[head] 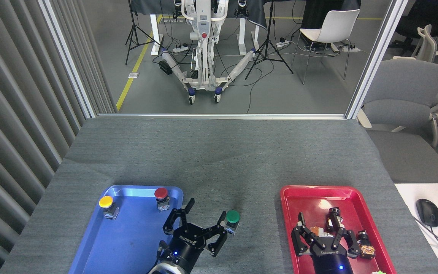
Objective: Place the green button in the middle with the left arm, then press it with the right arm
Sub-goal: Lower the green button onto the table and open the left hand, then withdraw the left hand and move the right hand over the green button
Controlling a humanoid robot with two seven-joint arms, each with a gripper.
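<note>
Our left end effector (198, 224) sits at the near edge of the grey cloth surface (219, 152), straddling the right rim of the blue tray (89, 243), and its black fingers are spread wide apart with nothing between them. One fingertip on its right side shows right by the base of the green button (232, 218) in the picture; we cannot tell whether the two are touching or how high the fingertip is. The green button stands upright on the bare cloth in the middle (253, 220), in the gap between the blue tray and the red tray (291, 213), nearer to the blue one. Our right end effector (323, 236) hangs over the red tray with its fingers splayed open too, gripping nothing that we can make out. Small parts lie in the red tray around it: a dark cylindrical piece (333, 213) just beyond its far fingers and another small piece with a brown end (365, 245) at its right side. In the blue tray, at the far end, the yellow button (107, 205) stands to the left and the red button (161, 197) to the right, well apart from each other, both upright. At the right edge a computer mouse (428, 212) rests on a white desk (413, 194). Beyond the right edge of the surface a grey office chair (401, 99) stands on the floor.
</note>
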